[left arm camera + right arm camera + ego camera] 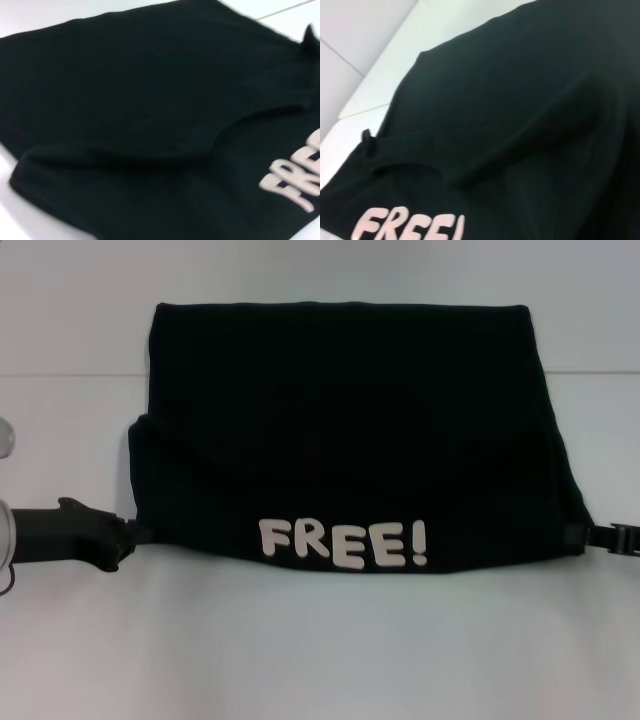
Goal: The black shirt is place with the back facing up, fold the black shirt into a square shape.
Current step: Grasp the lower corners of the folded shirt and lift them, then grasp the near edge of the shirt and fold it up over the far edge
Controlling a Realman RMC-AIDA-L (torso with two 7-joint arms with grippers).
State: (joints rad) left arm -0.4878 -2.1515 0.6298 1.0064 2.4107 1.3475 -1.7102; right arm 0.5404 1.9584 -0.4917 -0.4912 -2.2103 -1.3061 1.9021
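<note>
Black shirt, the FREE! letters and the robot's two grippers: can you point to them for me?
black shirt [340,420], head view, on its plain upper cloth.
FREE! letters [343,543], head view, on the middle E.
left gripper [128,533], head view, at the shirt's left corner.
right gripper [590,533], head view, at the shirt's right corner.

The black shirt [350,430] lies folded across the middle of the white worktop [320,650], a wide soft rectangle, with its near layer turned over, showing white "FREE!" lettering [343,543] along the near edge.

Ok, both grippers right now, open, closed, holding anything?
Left gripper: at the black shirt's near left corner; grip cannot be told.
Right gripper: at its near right corner; cannot be told.
</note>
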